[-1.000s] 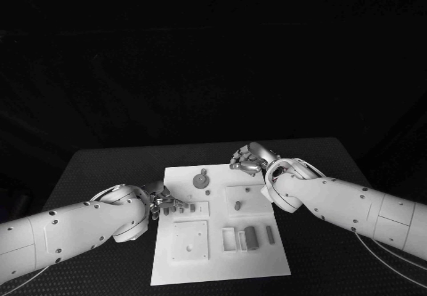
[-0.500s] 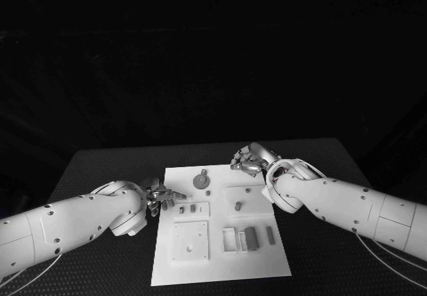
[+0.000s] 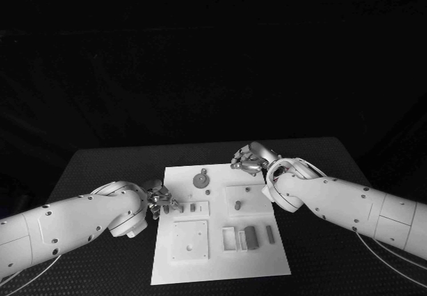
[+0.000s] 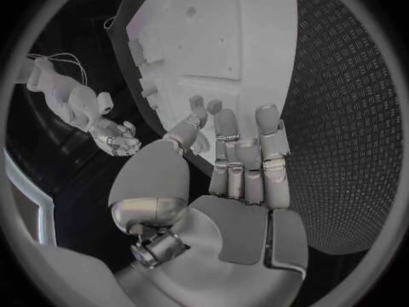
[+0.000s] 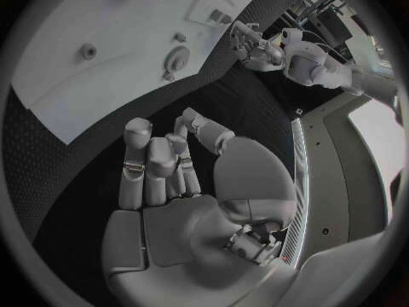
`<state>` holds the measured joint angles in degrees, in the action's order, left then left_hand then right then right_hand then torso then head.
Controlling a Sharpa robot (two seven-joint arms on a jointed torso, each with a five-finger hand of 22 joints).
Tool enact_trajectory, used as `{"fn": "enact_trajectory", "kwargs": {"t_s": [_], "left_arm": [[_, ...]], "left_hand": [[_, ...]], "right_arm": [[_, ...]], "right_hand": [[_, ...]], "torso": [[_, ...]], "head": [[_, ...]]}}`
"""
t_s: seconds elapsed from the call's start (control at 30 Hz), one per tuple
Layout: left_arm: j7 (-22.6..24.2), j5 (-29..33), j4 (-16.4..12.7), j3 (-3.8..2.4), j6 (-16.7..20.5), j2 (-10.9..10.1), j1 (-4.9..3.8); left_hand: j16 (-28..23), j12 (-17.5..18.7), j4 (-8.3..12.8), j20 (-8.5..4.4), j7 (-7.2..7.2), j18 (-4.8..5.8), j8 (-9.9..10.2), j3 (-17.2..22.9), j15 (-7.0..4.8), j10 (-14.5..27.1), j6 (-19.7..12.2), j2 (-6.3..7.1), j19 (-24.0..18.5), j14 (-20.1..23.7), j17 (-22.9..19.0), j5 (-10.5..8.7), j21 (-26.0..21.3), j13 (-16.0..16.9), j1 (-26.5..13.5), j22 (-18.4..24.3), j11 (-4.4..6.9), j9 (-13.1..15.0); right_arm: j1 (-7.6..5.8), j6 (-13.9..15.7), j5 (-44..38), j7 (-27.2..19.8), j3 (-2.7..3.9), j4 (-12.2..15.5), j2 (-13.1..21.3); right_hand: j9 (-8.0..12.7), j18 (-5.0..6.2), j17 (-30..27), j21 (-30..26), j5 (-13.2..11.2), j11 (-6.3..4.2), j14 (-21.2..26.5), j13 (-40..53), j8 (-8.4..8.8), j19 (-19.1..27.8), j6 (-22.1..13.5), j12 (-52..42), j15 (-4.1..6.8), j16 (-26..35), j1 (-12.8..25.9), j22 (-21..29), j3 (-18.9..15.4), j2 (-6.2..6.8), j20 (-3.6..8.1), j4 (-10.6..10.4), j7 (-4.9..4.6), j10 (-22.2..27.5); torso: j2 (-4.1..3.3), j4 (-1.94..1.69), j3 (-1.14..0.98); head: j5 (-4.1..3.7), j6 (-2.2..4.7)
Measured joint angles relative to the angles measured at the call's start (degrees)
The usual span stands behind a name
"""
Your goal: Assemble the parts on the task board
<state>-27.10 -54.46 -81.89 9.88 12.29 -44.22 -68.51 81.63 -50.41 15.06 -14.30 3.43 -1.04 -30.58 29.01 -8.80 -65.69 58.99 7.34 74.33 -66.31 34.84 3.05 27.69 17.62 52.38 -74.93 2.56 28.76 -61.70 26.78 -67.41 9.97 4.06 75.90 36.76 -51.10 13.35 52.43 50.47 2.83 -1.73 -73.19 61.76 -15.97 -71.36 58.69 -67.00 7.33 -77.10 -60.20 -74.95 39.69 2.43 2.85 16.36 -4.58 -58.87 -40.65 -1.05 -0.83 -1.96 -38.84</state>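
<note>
The white task board (image 3: pixel 218 253) lies in the middle of the table. On it are a round disc part (image 3: pixel 202 180), two short pegs (image 3: pixel 187 209), a single peg (image 3: pixel 239 203) and dark blocks (image 3: pixel 251 236) in slots. My left hand (image 3: pixel 160 200) hovers at the board's left edge beside the two pegs. In the left wrist view its fingers (image 4: pixel 243 164) are partly open with nothing in them. My right hand (image 3: pixel 249 159) sits at the board's far right corner, right of the disc part (image 5: pixel 177 56). Its fingers (image 5: pixel 157 167) are curled in on nothing.
The black table (image 3: pixel 107 166) stretches out on both sides of the board. A square plate with a small hole (image 3: pixel 189 240) takes up the board's near left part. The board's near edge lies close to the table's front.
My left hand has barely moved and stays by the two pegs at the board's left edge. The pegs stay in place. My right hand has not moved.
</note>
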Motion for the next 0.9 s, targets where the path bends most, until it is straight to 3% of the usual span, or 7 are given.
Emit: {"fn": "enact_trajectory", "kwargs": {"t_s": [0.13,0.9], "left_arm": [[0.39,-0.05,-0.18,0.00,-0.81,0.02,0.00],[0.91,-2.67,0.91,0.09,-2.06,1.55,0.01]], "left_hand": [[-0.01,0.00,-1.07,0.00,-0.06,0.00,0.24,-0.04,0.02,0.00,-0.06,0.90,0.00,0.02,0.02,0.00,-0.16,-0.08,-0.90,0.00,-0.01,-0.05],[-0.01,0.28,-3.48,0.11,0.02,0.00,0.68,0.21,0.23,0.19,0.05,0.94,-0.11,0.20,0.21,0.00,-0.39,-0.25,-1.43,0.02,-0.20,-0.22]], "right_arm": [[0.00,-0.07,0.02,0.00,0.00,-0.03,-0.01],[0.00,-0.24,0.06,0.04,0.00,-0.10,-0.10]], "right_hand": [[-0.07,0.00,0.00,0.00,0.00,0.00,0.00,0.00,0.00,-0.15,0.00,0.00,0.00,0.00,0.00,0.00,0.00,0.00,0.13,0.00,0.00,0.00],[-0.13,0.01,0.00,0.00,0.00,0.00,0.00,0.00,0.00,-0.22,0.00,0.00,0.00,0.00,0.00,0.00,0.00,0.00,0.01,0.00,0.00,0.00]], "torso": [[0.00,-0.02,0.02],[-0.03,0.00,0.00]], "head": [[0.03,-0.04],[0.09,-0.21]]}}
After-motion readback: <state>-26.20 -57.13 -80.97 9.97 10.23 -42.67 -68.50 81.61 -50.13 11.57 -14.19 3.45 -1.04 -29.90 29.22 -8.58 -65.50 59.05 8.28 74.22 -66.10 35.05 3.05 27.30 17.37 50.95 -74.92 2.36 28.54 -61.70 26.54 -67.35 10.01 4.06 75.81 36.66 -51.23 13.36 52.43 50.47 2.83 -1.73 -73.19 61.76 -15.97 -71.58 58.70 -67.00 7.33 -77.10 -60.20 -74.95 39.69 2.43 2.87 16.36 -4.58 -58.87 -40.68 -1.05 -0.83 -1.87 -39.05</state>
